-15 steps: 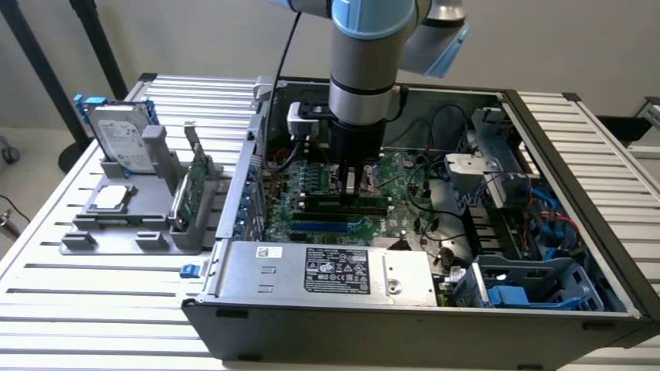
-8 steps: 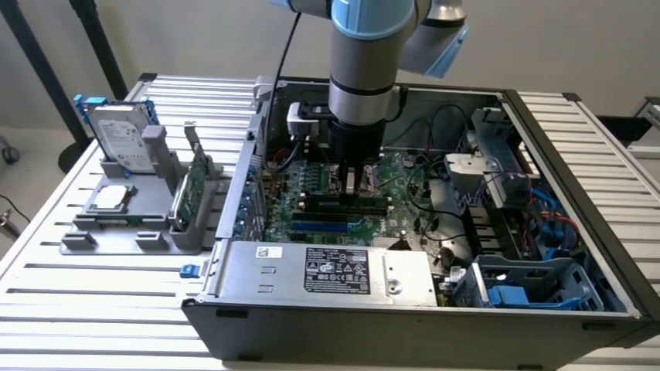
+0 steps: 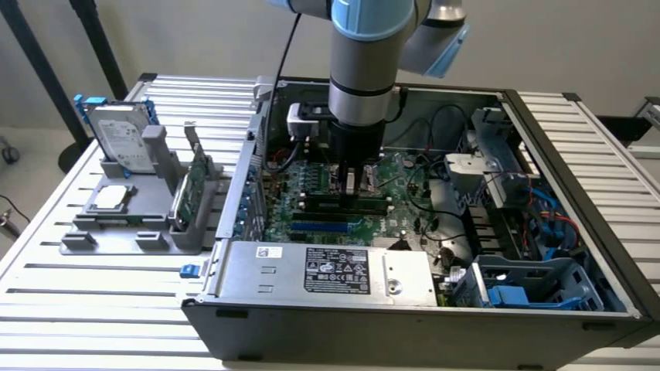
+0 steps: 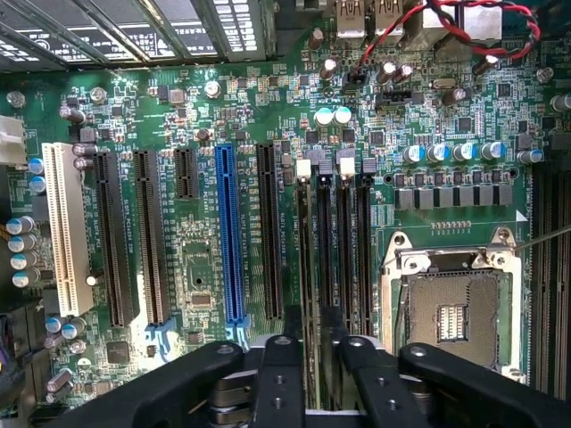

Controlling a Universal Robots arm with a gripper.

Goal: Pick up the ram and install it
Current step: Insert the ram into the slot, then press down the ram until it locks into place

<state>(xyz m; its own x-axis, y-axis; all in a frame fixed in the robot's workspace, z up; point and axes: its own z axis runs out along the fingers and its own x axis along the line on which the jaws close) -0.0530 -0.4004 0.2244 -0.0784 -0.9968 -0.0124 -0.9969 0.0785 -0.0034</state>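
My gripper (image 3: pixel 351 188) reaches down into the open computer case (image 3: pixel 577 147), just over the motherboard (image 3: pixel 309 185). In the wrist view its black fingers (image 4: pixel 278 357) are slightly open around the ram (image 4: pixel 309 285). The ram is a thin dark-green stick seen edge-on, running lengthwise between them. It lies in line with the leftmost of the black memory slots (image 4: pixel 343 259) beside the CPU socket (image 4: pixel 451 312). The slots' white end clips (image 4: pixel 303 168) show beyond it. Whether the ram touches the slot I cannot tell.
On the motherboard are a blue slot (image 4: pixel 230 241), a white slot (image 4: pixel 64 223) and several black ones. The power supply (image 3: pixel 330 270) closes the case's near side, with cables and drive bays (image 3: pixel 505 170) on the exterior view's right. A grey rack (image 3: pixel 103 236) outside holds a hard drive (image 3: pixel 119 135), a bracketed green card (image 3: pixel 191 185) and a chip.
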